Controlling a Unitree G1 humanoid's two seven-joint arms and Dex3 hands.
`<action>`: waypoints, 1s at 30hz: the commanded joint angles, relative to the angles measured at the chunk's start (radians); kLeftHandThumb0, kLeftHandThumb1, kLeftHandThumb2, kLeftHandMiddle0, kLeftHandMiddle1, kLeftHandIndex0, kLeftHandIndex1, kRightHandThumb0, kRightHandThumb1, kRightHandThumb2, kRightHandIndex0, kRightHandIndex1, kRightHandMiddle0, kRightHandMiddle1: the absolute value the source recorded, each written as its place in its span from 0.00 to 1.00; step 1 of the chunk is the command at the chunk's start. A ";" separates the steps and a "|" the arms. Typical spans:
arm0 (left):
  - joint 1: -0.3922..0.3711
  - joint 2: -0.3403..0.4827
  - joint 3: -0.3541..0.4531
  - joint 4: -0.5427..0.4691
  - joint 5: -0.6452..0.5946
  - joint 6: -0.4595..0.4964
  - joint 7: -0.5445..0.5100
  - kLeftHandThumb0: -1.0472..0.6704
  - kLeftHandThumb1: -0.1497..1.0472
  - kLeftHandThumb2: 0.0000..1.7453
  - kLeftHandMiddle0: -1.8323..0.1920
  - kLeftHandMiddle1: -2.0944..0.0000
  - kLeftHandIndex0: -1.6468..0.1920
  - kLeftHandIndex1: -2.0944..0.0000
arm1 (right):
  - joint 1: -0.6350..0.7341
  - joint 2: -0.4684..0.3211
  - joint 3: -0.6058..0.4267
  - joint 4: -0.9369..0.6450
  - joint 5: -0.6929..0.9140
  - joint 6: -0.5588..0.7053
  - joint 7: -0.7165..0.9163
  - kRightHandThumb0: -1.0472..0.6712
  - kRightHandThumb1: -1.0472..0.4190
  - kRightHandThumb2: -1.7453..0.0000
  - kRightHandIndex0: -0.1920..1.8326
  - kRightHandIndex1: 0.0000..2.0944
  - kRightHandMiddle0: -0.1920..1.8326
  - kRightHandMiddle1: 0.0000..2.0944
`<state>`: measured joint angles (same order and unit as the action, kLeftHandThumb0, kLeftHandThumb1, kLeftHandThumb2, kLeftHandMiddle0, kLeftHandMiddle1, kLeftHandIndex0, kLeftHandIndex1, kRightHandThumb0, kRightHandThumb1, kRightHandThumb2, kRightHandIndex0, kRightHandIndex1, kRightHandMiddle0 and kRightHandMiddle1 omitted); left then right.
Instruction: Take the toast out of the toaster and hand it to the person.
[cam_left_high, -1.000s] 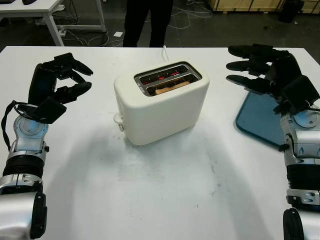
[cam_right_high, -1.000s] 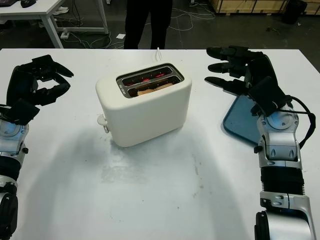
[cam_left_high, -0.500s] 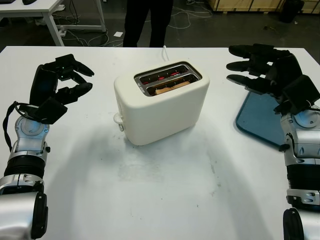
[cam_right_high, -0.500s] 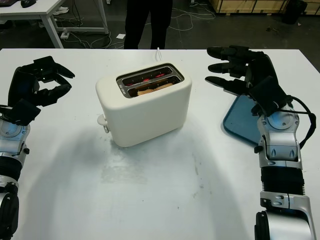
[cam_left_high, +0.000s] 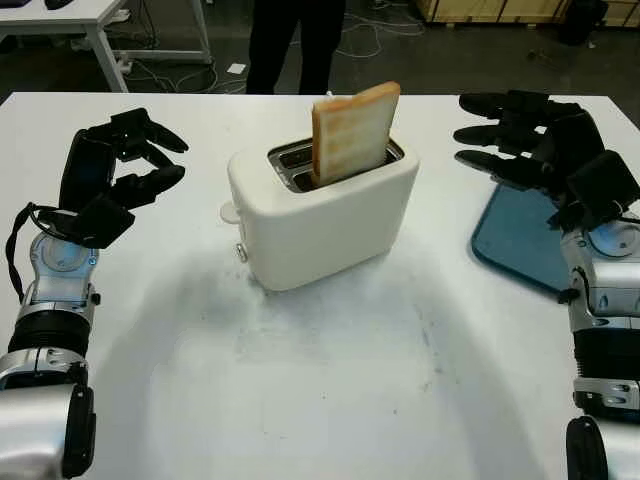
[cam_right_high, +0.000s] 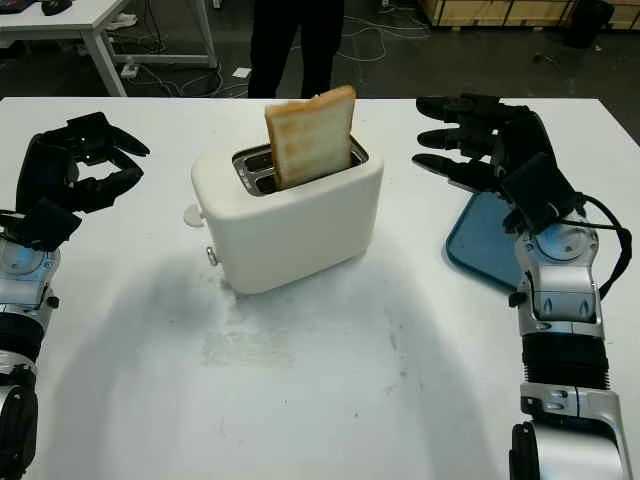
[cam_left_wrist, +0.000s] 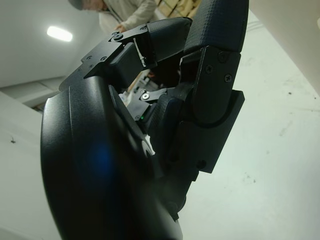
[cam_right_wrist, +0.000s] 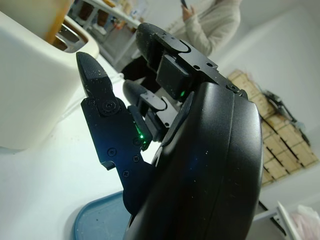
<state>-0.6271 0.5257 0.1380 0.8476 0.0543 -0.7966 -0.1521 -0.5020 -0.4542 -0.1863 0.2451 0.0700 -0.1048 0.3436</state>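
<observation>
— One slice of toast (cam_left_high: 355, 134) stands tall out of the near slot of the toaster (cam_left_high: 320, 214); the toaster sits mid-table, and the slice leans a little toward the robot's right; nothing touches it.

— And the hands?

— Both hold nothing; the left hand (cam_left_high: 112, 176) hangs over the table (cam_left_high: 330, 380) well to the left of the toaster, fingers curled in on themselves; the right hand (cam_left_high: 535, 150) is open, fingers reaching toward the toaster from the right, above the far corner of the blue tray (cam_left_high: 520, 238); a gap lies between its fingertips and the toaster's side.

— So which step is this?

— By my reading, the very start; the toast is up and ready, the grasp not yet begun; the handover is untouched.

— What does the next move ask for?

— Probably the right hand, being nearer and already aimed that way; it should rise above the toaster's rim, close on the flat faces of the slice, then lift straight up so the slice clears the slot; a light pinch, I'd judge, since toast cracks.

— And the receiver?

— A person (cam_left_high: 296, 40) in dark trousers stands beyond the table's far edge, behind the toaster; the carry would go forward, over the toaster.
</observation>
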 joint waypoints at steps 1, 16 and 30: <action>0.001 0.001 0.002 0.005 0.002 -0.013 0.005 0.00 0.89 0.15 0.50 0.44 0.49 0.51 | 0.003 0.000 -0.003 -0.009 0.012 -0.011 -0.001 0.45 0.20 1.00 0.51 0.15 0.54 0.00; 0.004 0.003 0.002 0.002 0.002 -0.008 0.004 0.00 0.89 0.15 0.50 0.45 0.49 0.51 | -0.087 -0.038 0.039 0.042 -0.097 -0.100 -0.034 0.38 0.20 1.00 0.51 0.13 0.54 0.00; 0.010 0.001 0.004 0.000 0.000 -0.007 0.011 0.00 0.89 0.15 0.50 0.44 0.49 0.50 | -0.505 -0.101 0.244 0.239 -0.334 -0.254 -0.011 0.41 0.26 1.00 0.54 0.14 0.57 0.01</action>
<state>-0.6268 0.5257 0.1386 0.8475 0.0547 -0.7992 -0.1445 -0.9728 -0.5421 0.0347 0.4660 -0.2357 -0.3268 0.3323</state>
